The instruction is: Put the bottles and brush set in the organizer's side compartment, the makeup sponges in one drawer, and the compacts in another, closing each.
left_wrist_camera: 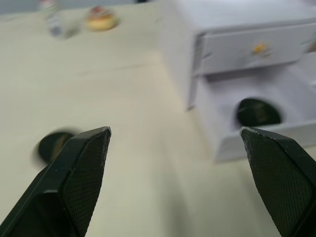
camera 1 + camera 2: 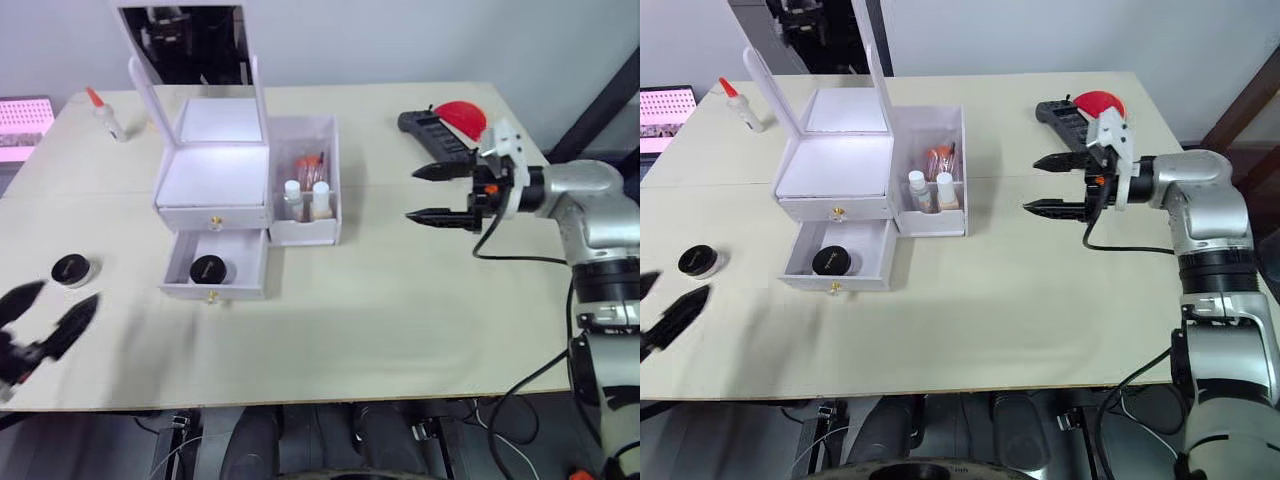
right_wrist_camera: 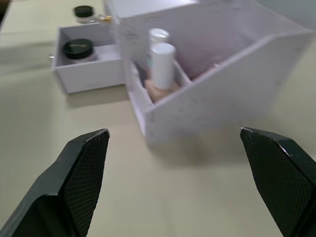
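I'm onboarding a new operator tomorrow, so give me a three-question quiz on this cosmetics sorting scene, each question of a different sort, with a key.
1. True or false: the organizer's lower drawer is pulled open while the upper drawer is shut.
2. Where is the compact that is not yet put away? A) in the side compartment B) on the table, near the left gripper C) under the right gripper
3. Fill in: the bottles stand in the ____.

Key:
1. True; a compact lies in the open drawer.
2. B.
3. Side compartment, in front of the brush set.
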